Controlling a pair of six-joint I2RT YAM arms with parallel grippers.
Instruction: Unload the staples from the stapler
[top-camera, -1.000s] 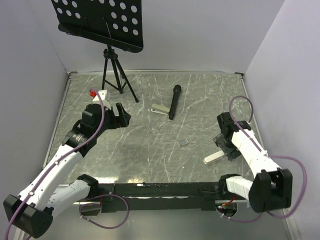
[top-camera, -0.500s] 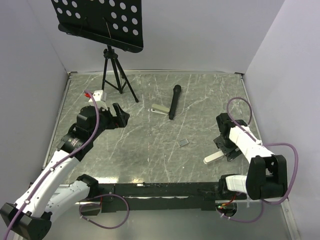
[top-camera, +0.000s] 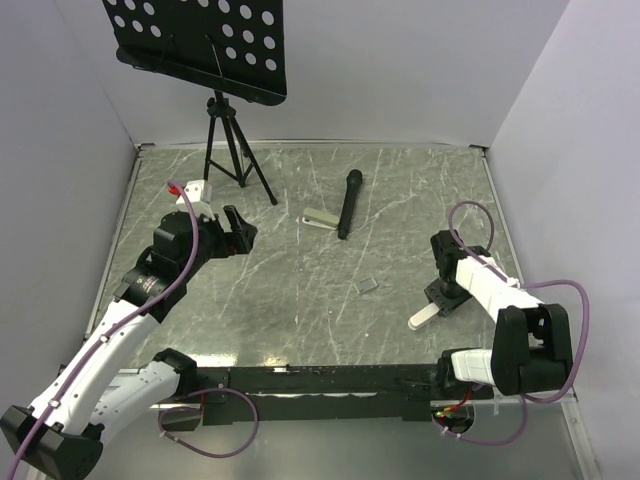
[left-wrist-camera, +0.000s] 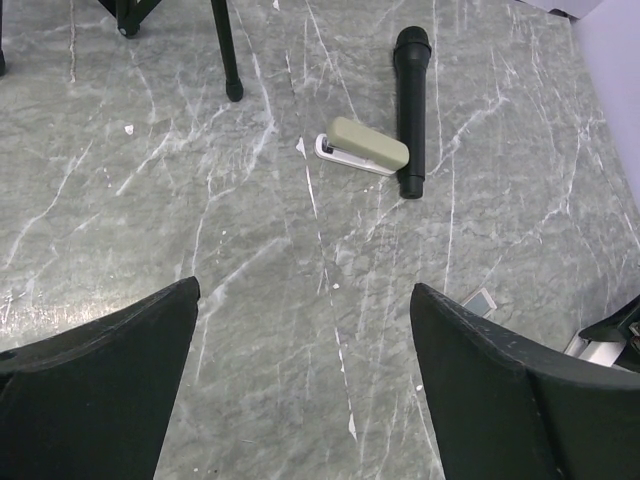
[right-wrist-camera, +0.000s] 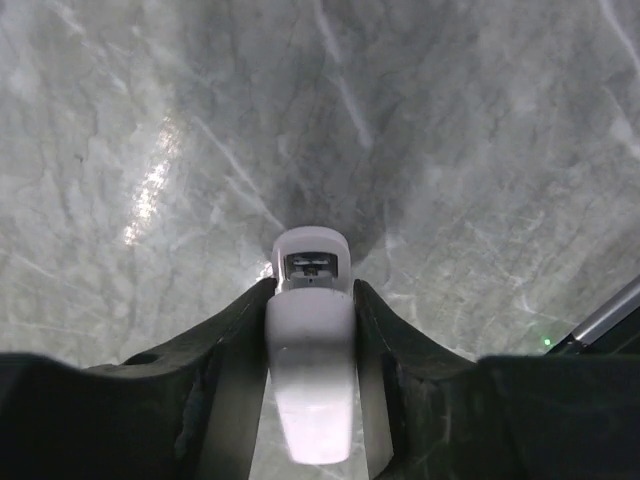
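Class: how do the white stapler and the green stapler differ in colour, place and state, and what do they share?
Colour: the white stapler is all white; the green stapler has an olive top on a white base. Place: the white one is far right; the green one is in the middle, beside the microphone. State: the right gripper clamps the white one in its jaws; the green one lies free. Both rest on the table.

No legible text, label, brand, number or sign is showing in any view. The white stapler (right-wrist-camera: 310, 390) and the olive stapler (left-wrist-camera: 362, 147) are presenting plain casings, and the bench (top-camera: 300, 290) is showing only marble veining.
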